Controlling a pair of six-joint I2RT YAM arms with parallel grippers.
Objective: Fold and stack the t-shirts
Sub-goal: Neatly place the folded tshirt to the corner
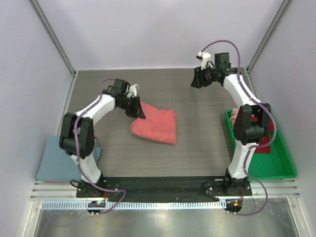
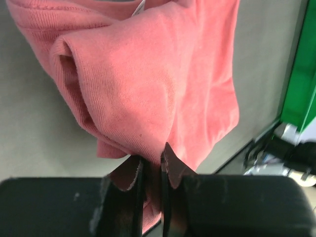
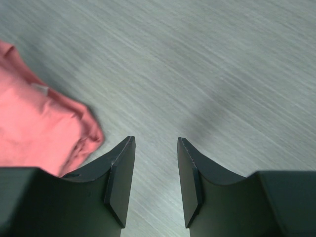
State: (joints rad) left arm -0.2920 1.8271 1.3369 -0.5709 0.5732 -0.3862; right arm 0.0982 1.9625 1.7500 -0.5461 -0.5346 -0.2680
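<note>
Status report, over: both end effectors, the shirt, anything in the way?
Left end effector shut on salmon-red t-shirt edge. Right end effector open, empty, over the table. No obstruction seen.

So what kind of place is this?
Probably a robot test booth, not a house: white walls box in a grey table, a left arm and right arm are bolted at its edge, with a salmon-red t-shirt to fold.
</note>
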